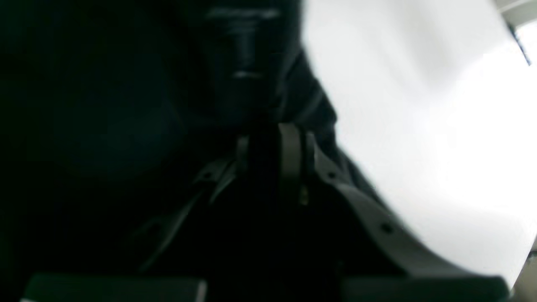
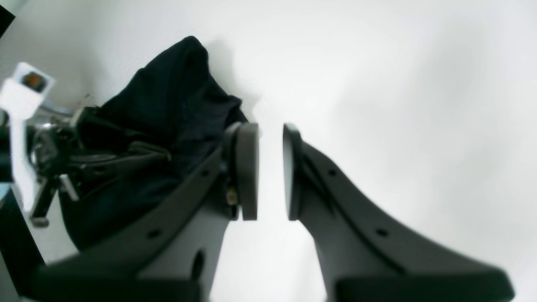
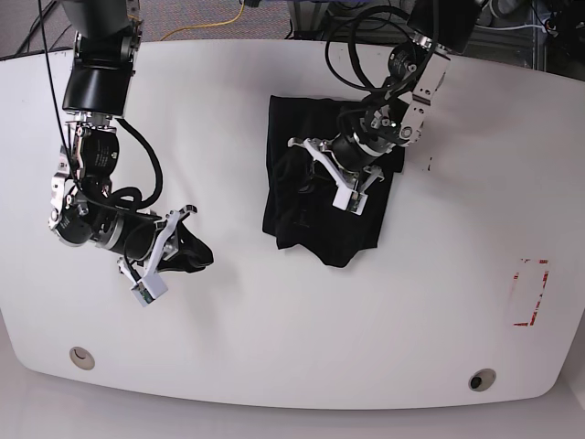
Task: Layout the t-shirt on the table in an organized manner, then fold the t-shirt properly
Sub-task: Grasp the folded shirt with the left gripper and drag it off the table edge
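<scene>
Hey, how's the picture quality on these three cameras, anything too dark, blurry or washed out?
Left wrist view: mostly black and soft, the t-shirt fills the frame, while the table is blown out white. Right wrist view: bright and washed out, the near right tool blurred at the bottom edge. Base view: evenly lit and sharp, with curved table edges from lens distortion.

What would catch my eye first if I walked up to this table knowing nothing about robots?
A rumpled black t-shirt lies in a heap right of centre on the glossy white table, with the left gripper over it. The right gripper hovers off to the other side, holding nothing.
</scene>
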